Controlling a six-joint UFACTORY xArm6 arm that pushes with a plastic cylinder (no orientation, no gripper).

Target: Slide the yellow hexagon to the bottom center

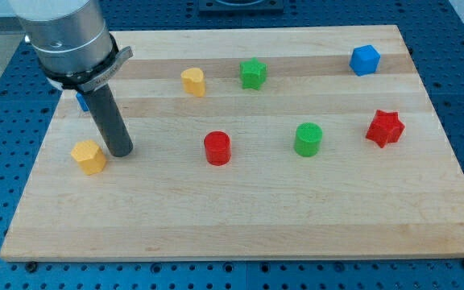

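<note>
Here, tip just right of yellow hexagon at tabletop left: wrong side for pushing toward bottom center. No claw; nothing grasped.

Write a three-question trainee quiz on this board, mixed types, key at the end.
1. True or false: my tip stands just to the view's right of the yellow hexagon.
2. Which block lies nearest the board's top right corner? A) red star B) blue cube C) green cylinder
3. Fill in: between the hexagon and the green cylinder stands the red ____.

Key: 1 true; 2 B; 3 cylinder.
</note>
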